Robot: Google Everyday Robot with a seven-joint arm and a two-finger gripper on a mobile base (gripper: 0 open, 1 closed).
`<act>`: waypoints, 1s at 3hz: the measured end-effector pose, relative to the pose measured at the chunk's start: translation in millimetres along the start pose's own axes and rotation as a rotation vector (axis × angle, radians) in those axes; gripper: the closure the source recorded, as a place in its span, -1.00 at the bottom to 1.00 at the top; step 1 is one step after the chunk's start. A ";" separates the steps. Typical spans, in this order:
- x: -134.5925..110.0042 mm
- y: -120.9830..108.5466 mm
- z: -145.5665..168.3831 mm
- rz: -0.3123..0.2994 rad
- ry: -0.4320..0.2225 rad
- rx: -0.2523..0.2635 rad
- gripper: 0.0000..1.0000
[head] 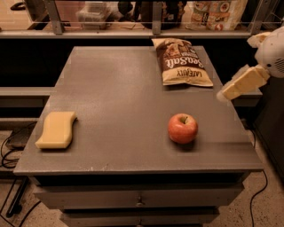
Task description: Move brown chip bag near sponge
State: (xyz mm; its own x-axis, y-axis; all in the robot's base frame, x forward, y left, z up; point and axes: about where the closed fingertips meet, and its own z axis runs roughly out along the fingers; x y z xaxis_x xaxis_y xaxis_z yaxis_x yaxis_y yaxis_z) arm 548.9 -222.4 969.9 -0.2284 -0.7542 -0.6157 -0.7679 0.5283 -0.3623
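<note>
Squarely in the middle stands a grey table [115, 102], its flat, matte top faintly speckled, with a drawer front [88, 197] beneath the edge. Behind it a long shelf [133, 32] runs across the back and carries glossy, colourful bags [217, 13] at its right end.

The brown chip bag [181, 62] lies flat at the far right of the tabletop, close to the back edge. It is a crinkly, dark brown and tan pouch with white "Sea Salt" lettering that reads upside down from this view. The sponge [57, 129] sits well apart from it, at the near left corner. It is a thick, pale yellow foam block with wavy sides and a soft, dull surface.

The gripper [228, 91] is a smooth, cream-coloured, wedge-shaped piece. It hangs in the air past the table's right edge, near the bag's lower right corner but touching nothing. It is fully open, and it carries nothing visible.

A round red apple [182, 128] with a shiny skin rests on the near right of the tabletop, in front of the bag. A small metal knob [140, 203] shows on the drawer front.
</note>
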 end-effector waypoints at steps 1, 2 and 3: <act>-10.5 -5.2 39.1 0.093 -0.039 -0.004 -1.00; -22.4 -13.4 80.9 0.194 -0.091 -0.014 -1.00; -37.0 -25.7 123.0 0.272 -0.142 -0.012 -1.00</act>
State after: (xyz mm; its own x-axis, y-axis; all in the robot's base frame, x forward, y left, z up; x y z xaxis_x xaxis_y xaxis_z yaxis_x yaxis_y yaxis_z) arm 650.7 -160.2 915.9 -0.3410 -0.5236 -0.7808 -0.6975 0.6977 -0.1632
